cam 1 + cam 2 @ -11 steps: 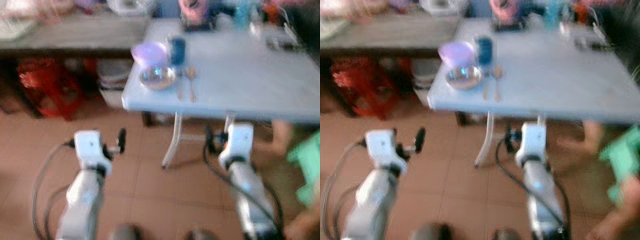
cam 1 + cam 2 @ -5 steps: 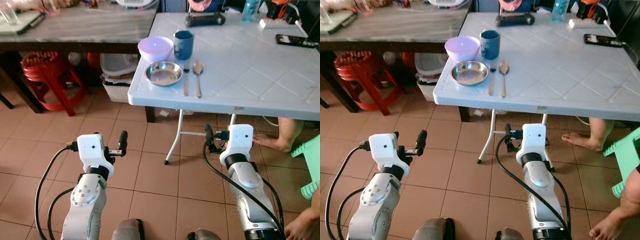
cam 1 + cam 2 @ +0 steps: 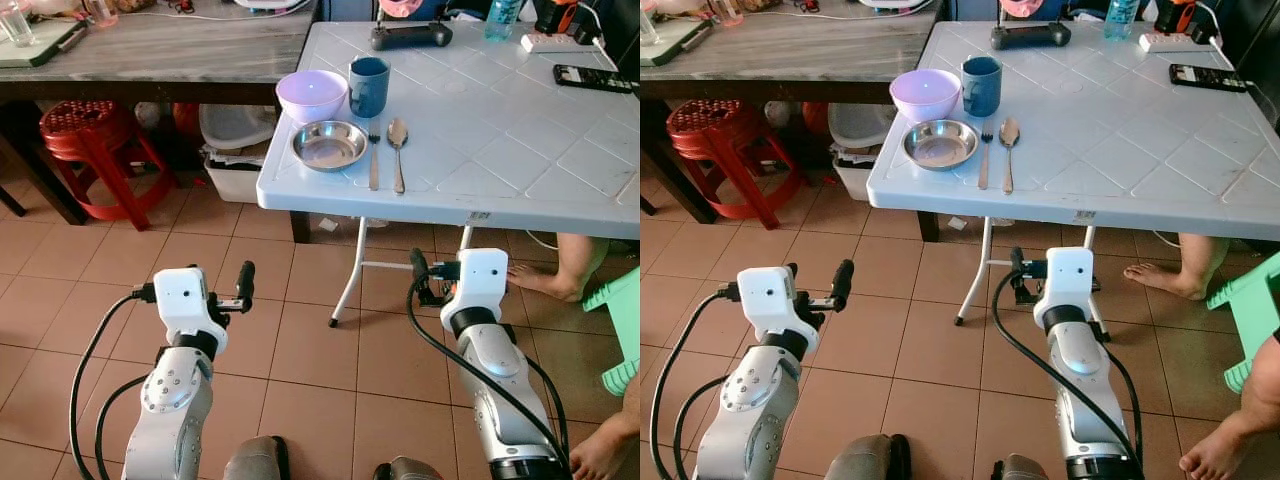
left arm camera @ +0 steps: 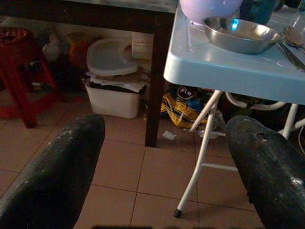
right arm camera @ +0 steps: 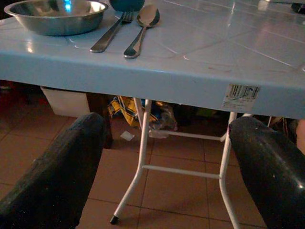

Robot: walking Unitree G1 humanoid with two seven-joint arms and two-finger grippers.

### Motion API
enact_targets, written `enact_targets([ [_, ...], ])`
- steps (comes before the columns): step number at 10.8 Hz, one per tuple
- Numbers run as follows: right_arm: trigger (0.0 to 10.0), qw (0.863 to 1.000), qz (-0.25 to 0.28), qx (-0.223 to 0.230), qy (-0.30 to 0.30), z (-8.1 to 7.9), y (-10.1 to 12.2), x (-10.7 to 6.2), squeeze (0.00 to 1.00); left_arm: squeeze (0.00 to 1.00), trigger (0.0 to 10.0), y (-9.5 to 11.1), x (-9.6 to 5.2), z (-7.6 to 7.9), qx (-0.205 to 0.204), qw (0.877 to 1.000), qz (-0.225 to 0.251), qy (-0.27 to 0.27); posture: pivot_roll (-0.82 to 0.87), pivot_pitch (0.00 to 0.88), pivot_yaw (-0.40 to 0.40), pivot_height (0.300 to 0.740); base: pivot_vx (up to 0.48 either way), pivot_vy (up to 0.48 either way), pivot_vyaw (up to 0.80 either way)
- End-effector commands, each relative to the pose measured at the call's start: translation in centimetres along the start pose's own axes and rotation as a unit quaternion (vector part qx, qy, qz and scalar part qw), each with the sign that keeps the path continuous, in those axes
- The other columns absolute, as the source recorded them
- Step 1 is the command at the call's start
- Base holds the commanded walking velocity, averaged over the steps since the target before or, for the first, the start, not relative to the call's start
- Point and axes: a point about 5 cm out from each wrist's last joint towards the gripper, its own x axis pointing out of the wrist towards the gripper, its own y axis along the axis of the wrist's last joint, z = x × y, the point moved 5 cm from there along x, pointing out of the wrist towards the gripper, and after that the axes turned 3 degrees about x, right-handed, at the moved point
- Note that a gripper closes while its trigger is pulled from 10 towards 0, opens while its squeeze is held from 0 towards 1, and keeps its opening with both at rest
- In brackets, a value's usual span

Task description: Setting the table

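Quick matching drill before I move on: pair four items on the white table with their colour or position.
Items:
1. bowl
2. cup
3. metal plate
4. spoon

Descriptions:
A. dark blue, behind the fork
B. to the right of the fork
C. light purple
D. silver, nearest the table corner

Pairs: 1-C, 2-A, 3-D, 4-B

Both silver arms were held forward at low level, forearms roughly parallel. The left gripper (image 3: 243, 285) and the right gripper (image 3: 418, 275) were each observed empty, with the black fingers (image 4: 57, 167) (image 5: 267, 167) spread wide apart and nothing contacted.
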Motion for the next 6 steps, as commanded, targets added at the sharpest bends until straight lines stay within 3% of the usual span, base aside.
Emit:
enact_targets([
  [1,10.0,1.000,0.003,0.001,-0.002,0.04,0.30,0.03,0.00,0.00,10.0,0.15,0.05,-0.28,0.008,1.000,0.001,0.005,0.04,0.068,0.070,0.740,0.000,0.000,0.00],
  [6,10.0,1.000,0.003,0.001,-0.002,0.04,0.30,0.03,0.00,0.00,10.0,0.15,0.05,-0.28,0.008,1.000,0.001,0.005,0.04,0.068,0.070,0.740,0.000,0.000,0.00],
])
